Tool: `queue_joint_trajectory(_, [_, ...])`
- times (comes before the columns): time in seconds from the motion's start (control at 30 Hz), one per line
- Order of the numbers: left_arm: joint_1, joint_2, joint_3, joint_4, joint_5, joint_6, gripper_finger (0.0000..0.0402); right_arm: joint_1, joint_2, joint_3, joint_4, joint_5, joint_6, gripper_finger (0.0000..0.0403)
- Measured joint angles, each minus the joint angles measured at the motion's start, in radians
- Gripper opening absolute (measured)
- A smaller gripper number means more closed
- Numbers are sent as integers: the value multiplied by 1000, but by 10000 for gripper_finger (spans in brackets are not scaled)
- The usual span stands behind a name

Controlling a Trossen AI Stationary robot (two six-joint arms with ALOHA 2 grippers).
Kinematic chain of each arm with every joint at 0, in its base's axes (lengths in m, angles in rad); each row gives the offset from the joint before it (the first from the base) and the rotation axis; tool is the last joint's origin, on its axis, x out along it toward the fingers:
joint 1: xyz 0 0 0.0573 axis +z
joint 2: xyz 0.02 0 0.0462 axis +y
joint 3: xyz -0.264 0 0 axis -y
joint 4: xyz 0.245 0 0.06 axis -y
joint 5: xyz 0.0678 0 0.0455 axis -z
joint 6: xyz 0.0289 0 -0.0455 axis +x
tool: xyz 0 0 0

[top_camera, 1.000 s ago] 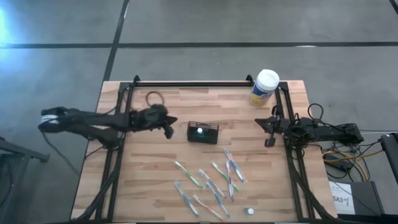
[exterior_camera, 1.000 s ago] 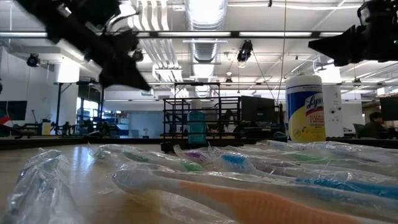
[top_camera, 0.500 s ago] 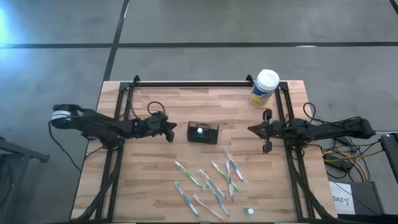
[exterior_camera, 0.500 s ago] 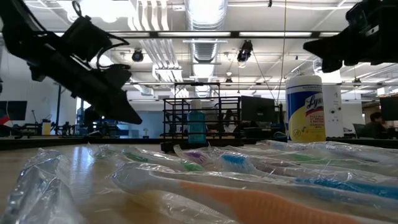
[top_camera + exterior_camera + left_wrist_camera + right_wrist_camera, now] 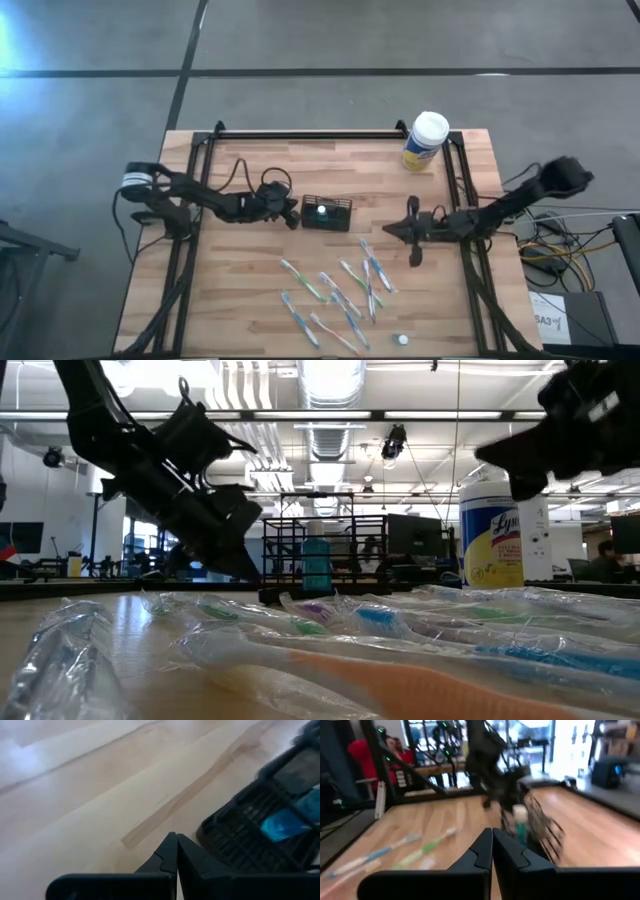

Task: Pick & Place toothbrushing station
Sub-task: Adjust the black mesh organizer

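Observation:
The small black wire-mesh basket stands on its base at the middle of the wooden table, with a teal bottle with a white cap upright inside it. It also shows in the low view, the left wrist view and the right wrist view. My left gripper is shut, low over the table just left of the basket, with a small gap to it in the left wrist view. My right gripper is shut, right of the basket and apart from it, pointing toward it.
Several wrapped toothbrushes lie scattered on the near half of the table, close under my right gripper's path. A yellow canister with a white lid stands at the far right. A small white cap lies near the front edge.
My left gripper has gone toward the table's right edge and down, ending just beside the basket's left end. My right gripper has gone toward the table's left edge, closer to the basket, and a little toward the near edge. The basket has stayed in place.

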Motion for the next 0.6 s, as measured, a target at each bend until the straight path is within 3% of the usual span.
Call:
queue_joint_trajectory(0.3, [0, 4, 0, 7, -3, -19, 3, -3, 389, 315, -87, -46, -19, 8])
queue_joint_trajectory(0.43, [0, 3, 0, 6, -3, -8, 3, -4, 531, 384, -87, -89, 42, 8])
queue_joint_trajectory(0.6, [-3, 2, -1, 4, 6, -19, 3, -41, 665, 443, -87, -69, 81, 8])
